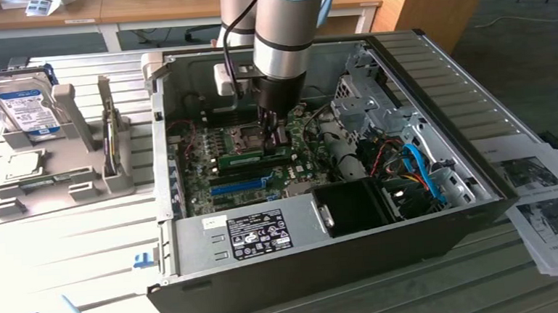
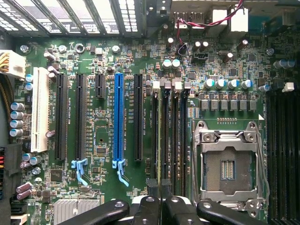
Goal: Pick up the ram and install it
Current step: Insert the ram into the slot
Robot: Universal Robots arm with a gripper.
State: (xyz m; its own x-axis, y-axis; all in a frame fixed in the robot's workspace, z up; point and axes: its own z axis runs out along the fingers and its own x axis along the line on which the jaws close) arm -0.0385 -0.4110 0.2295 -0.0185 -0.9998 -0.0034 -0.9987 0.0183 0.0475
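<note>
The ram (image 1: 256, 158) is a narrow green stick with a pale label, standing on edge on the motherboard (image 1: 300, 173) inside the open computer case (image 1: 450, 109). My gripper (image 1: 277, 143) reaches straight down into the case and is shut on the ram near its end toward the exterior view's right. In the wrist view the ram (image 2: 161, 140) appears edge-on as a thin line along one of the black memory slots (image 2: 172, 136). The black fingers (image 2: 149, 211) press together on it, with the gripper (image 2: 161, 206) centred over that slot. I cannot tell how deep the ram sits.
A blue slot (image 2: 118, 117) and an open silver processor socket (image 2: 228, 164) flank the memory slots. Cables (image 1: 418, 166), a black fan shroud (image 1: 360, 206) and the power supply (image 1: 254, 231) crowd the case. A grey holder with a hard drive (image 1: 24, 106) stands at the exterior view's left, papers (image 1: 543, 198) at its right.
</note>
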